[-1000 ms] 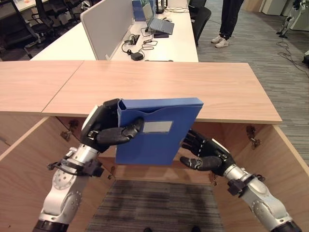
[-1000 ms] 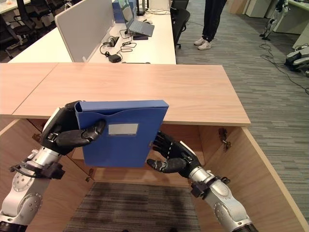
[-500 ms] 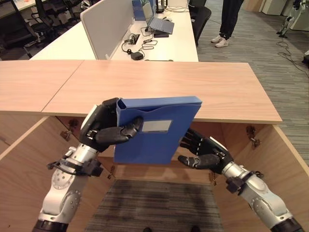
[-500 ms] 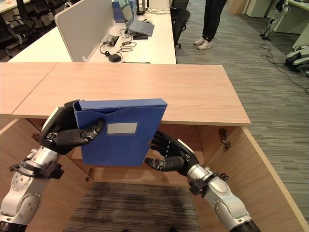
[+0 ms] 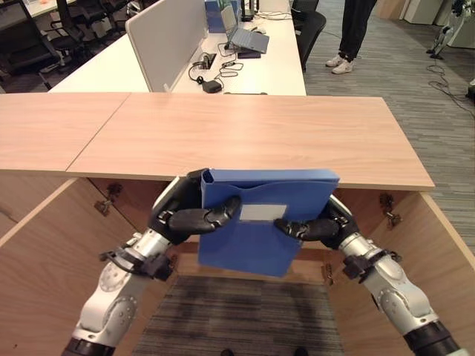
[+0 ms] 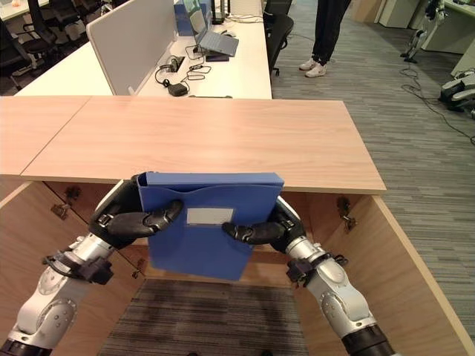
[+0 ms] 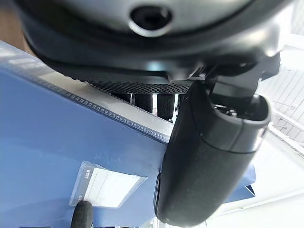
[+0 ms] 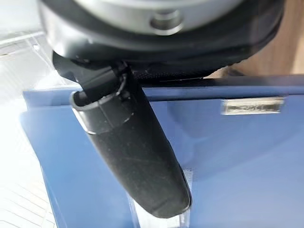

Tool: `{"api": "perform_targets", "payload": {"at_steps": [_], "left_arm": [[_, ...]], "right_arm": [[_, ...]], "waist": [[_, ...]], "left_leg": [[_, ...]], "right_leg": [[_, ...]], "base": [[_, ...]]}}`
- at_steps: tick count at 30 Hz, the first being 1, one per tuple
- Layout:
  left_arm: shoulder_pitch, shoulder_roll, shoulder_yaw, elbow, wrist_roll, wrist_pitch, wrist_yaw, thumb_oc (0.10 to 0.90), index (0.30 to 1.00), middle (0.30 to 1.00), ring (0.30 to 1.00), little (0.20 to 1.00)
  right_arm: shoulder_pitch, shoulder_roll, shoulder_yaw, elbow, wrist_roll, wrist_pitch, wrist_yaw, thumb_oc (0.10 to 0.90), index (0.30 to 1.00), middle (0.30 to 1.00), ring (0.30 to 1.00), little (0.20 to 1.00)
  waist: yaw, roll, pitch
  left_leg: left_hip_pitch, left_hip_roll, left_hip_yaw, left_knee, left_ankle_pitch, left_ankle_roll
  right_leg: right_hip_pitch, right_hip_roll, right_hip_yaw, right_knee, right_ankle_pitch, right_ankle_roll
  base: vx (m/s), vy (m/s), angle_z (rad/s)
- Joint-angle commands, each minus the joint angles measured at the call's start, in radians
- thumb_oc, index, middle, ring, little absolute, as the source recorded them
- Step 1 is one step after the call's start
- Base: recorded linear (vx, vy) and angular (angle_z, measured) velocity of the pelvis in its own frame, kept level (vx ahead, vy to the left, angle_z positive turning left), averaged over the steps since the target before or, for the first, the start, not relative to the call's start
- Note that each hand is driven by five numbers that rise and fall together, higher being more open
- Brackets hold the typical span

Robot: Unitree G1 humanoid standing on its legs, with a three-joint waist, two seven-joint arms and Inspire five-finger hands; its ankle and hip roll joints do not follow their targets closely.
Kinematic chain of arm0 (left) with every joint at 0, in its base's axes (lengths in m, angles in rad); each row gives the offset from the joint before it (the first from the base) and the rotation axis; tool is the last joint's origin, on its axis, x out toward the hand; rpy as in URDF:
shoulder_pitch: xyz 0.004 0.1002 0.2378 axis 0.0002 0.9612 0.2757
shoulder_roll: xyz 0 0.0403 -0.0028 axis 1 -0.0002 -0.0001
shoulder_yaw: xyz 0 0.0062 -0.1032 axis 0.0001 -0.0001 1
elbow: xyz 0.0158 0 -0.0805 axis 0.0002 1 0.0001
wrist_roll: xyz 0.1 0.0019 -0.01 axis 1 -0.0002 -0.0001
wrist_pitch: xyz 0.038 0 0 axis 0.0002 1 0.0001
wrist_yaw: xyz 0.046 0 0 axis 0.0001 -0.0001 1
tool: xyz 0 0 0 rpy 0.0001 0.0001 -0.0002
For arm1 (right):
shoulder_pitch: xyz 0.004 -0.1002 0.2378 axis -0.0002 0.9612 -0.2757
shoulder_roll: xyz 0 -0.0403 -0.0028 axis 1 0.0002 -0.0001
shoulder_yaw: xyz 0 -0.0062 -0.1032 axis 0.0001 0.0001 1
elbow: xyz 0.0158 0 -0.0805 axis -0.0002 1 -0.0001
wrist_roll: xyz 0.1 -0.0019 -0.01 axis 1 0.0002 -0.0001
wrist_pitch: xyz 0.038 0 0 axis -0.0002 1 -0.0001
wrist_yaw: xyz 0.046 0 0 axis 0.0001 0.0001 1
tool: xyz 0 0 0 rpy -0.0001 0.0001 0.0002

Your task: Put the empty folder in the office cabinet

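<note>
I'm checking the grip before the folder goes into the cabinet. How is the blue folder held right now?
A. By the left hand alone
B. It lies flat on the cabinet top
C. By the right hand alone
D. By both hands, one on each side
A: the left hand alone clamps the blue folder, the right hand is still open around its other side, thumbs across its front.

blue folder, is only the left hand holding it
Yes, the left hand grips one side of the blue folder and the right hand is still open around the other, thumbs across its front.
</note>
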Motion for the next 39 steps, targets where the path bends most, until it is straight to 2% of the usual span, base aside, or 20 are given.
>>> {"api": "perform_targets", "payload": {"at_steps": [1, 8, 17, 18, 24, 39], "left_arm": [[-0.114, 0.017, -0.028, -0.131, -0.079, -0.059, -0.069, 0.4, 0.3, 0.3, 0.3, 0.3], [-0.108, 0.026, -0.042, -0.134, -0.098, -0.045, -0.088, 0.4, 0.3, 0.3, 0.3, 0.3], [-0.158, -0.05, -0.051, -0.119, -0.082, -0.064, -0.061, 0.4, 0.3, 0.3, 0.3, 0.3], [-0.179, -0.076, -0.055, -0.114, -0.073, -0.072, -0.054, 0.4, 0.3, 0.3, 0.3, 0.3], [-0.205, -0.12, -0.055, -0.109, -0.068, -0.09, -0.034, 0.4, 0.3, 0.3, 0.3, 0.3], [-0.234, -0.139, -0.042, -0.113, -0.059, -0.115, -0.002, 0.4, 0.3, 0.3, 0.3, 0.3]], "right_arm": [[-0.236, 0.035, -0.059, -0.041, 0.029, -0.168, -0.007, 0.8, 0.9, 0.9, 0.9, 0.9], [-0.257, 0.028, -0.056, 0.006, 0.038, -0.163, -0.017, 0.8, 0.9, 0.9, 0.9, 0.9], [-0.238, 0.101, 0.013, -0.043, 0.056, -0.123, 0.035, 0.8, 0.9, 0.9, 0.9, 0.9], [-0.231, 0.112, 0.05, -0.057, 0.039, -0.101, 0.061, 0.8, 0.9, 0.9, 0.9, 0.9], [-0.211, 0.156, 0.101, -0.035, 0.041, -0.087, 0.074, 0.8, 0.9, 0.9, 0.9, 0.9], [-0.177, 0.201, 0.172, 0.039, 0.032, -0.064, 0.084, 0.8, 0.9, 0.9, 0.9, 0.9]], "waist": [[0.015, -0.009, -0.052], [0.023, -0.012, -0.052], [0.021, -0.015, -0.05], [0.019, -0.016, -0.048], [0.015, -0.015, -0.048], [0.01, -0.01, -0.049]], "left_leg": [[0.034, 0.065, 0.058, 0.002, -0.026, -0.066], [0.034, 0.063, 0.053, 0.002, -0.028, -0.064], [0.033, 0.062, 0.051, 0.002, -0.026, -0.063], [0.034, 0.061, 0.051, 0.002, -0.026, -0.062], [0.034, 0.061, 0.055, 0.002, -0.026, -0.062], [0.034, 0.064, 0.06, 0.002, -0.023, -0.066]], "right_leg": [[0.077, -0.05, -0.045, 0.017, -0.113, 0.085], [0.079, -0.052, -0.047, 0.017, -0.111, 0.087], [0.079, -0.052, -0.044, 0.019, -0.114, 0.083], [0.076, -0.053, -0.043, 0.022, -0.114, 0.082], [0.074, -0.054, -0.043, 0.021, -0.112, 0.08], [0.072, -0.052, -0.042, 0.02, -0.112, 0.078]], "base": [[-0.01, -0.001, 0.05], [0.0, 0.0, 0.04], [0.0, 0.0, 0.0], [0.0, 0.0, 0.0], [0.0, 0.0, 0.0], [0.0, 0.0, 0.0]]}}
